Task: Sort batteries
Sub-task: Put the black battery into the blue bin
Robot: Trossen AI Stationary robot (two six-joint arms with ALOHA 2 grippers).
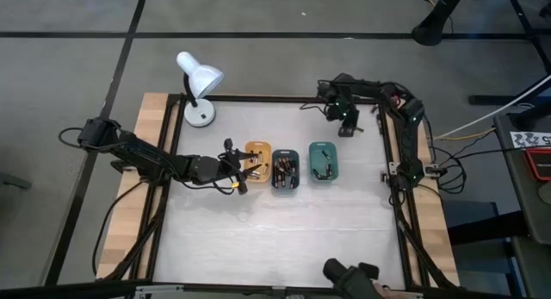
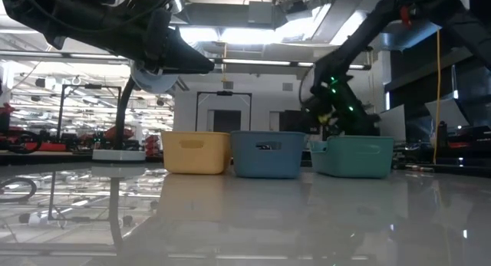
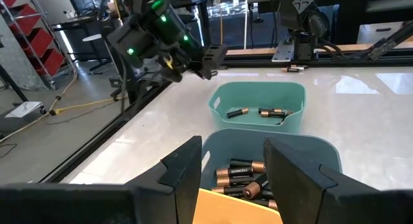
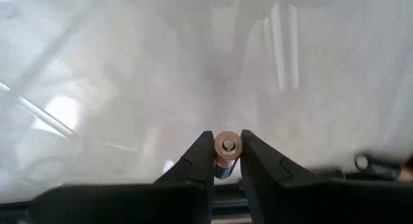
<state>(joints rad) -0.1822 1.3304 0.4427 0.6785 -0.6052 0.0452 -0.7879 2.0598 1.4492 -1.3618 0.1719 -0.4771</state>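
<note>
The jaws of the right gripper [image 4: 227, 161] are closed on one battery [image 4: 226, 153], which stands between the two finger tips with its round metal end toward the wrist camera. In the high view this gripper [image 1: 348, 127] is near the far right part of the table [image 1: 284, 239], beyond the green tray [image 1: 324, 161] and apart from it; the held battery is too small to see from there. The jaws of the left gripper [image 3: 232, 162] stand apart with nothing between them, over the orange tray [image 1: 256, 159] and facing the dark teal tray [image 3: 303, 150].

The three trays are in one row, side by side: orange, dark teal, green. Most of the other batteries lie inside them. In the left wrist view several lie in the dark teal tray [image 3: 248, 175], partly hidden by the left fingers and cut off by the picture edge. A few more lie on the floor of the green tray [image 3: 258, 112].

In the low view the tray walls hide everything inside, so no battery is visible there. The right gripper [image 2: 334, 116] is behind the green tray in that view and only a dark shape with green lights can be made out.

One battery in the dark teal tray has a light word on its dark part, but I cannot read it with certainty. A white desk lamp [image 1: 199, 84] stands at the far left corner.
</note>
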